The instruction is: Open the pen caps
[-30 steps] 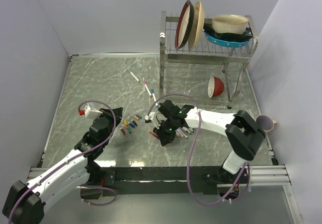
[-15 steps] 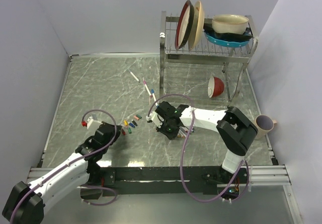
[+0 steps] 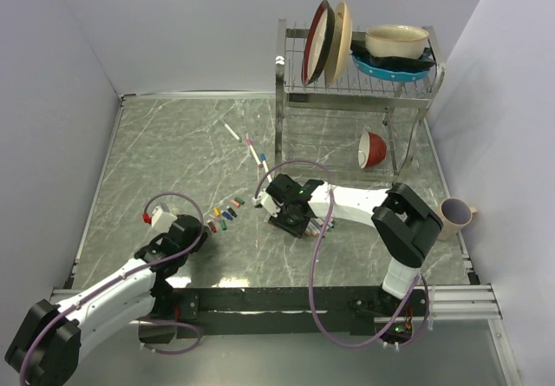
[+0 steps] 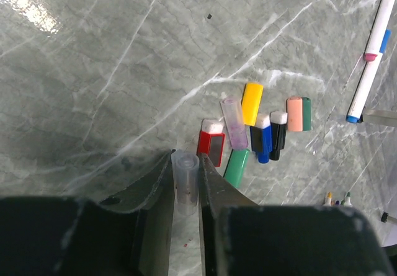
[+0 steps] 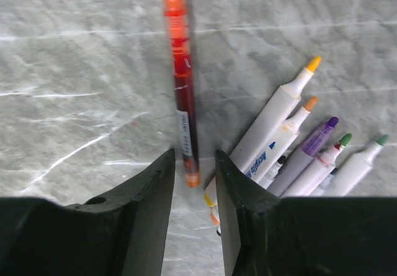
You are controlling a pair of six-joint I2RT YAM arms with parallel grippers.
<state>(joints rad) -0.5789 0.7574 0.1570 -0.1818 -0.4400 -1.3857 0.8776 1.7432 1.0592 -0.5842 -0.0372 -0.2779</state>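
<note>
Pinching clear cap (image 4: 185, 186) in left gripper (image 4: 186, 158), straddling orange pen (image 5: 180, 84) with right gripper (image 5: 194, 157) unclenched; probably light, slick, best gripped mid-cap.

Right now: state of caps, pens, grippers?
clear cap, off its pen, pinched in left gripper
loose caps, off, clustered on table
orange pen, uncapped, lying flat
right gripper, open over orange pen's end
marker bunch, uncapped, tips bare
red bowl, tipped on its side
</note>
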